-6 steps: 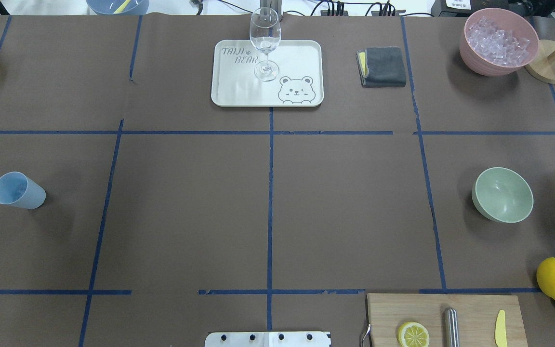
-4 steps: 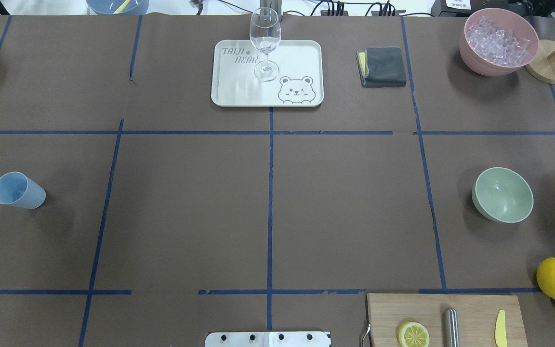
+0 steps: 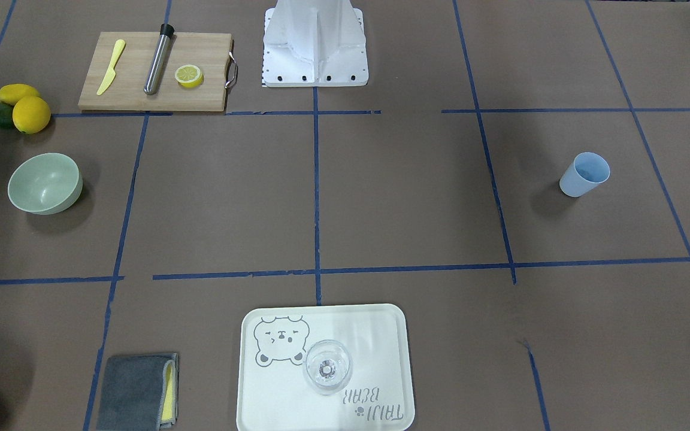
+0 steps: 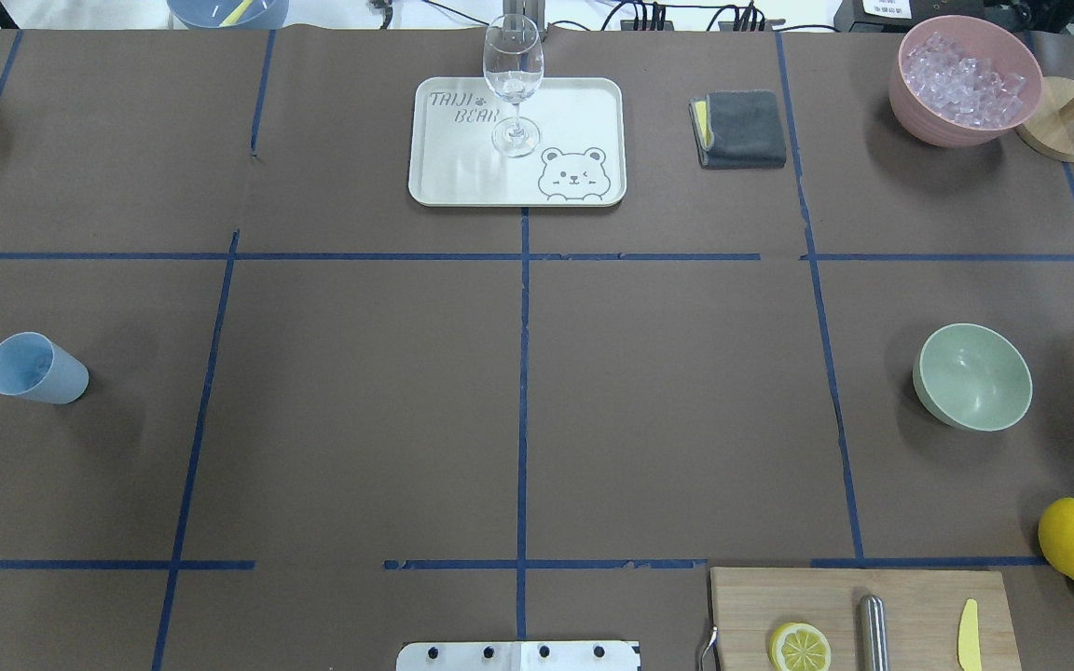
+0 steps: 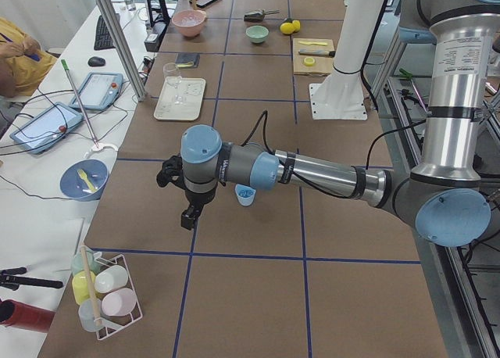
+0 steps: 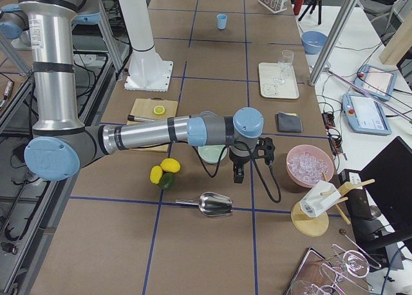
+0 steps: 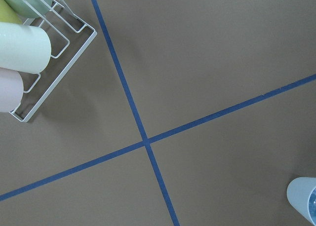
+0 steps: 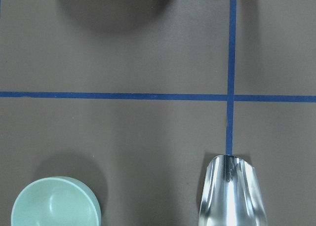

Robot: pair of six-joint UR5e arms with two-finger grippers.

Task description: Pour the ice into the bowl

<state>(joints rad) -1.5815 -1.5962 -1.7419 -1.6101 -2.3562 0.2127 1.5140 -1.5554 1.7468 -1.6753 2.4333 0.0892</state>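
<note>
Hovering over the table, my left gripper point(image 5: 190, 213) is pointing down near the pale blue cup point(image 4: 36, 368), while my right gripper point(image 6: 239, 174) is hanging near the sage-green bowl point(image 4: 972, 376). That bowl is sitting upright on my right side, near the metal scoop point(image 8: 231, 191). I am finding that I cannot tell whether either pair of jaws is open or closed.

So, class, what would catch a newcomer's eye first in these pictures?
Probably the pink bowl heaped with clear cubes at the far right corner, and the wine glass standing on the bear tray at far centre. Nearer on the right sits an empty green bowl.
</note>
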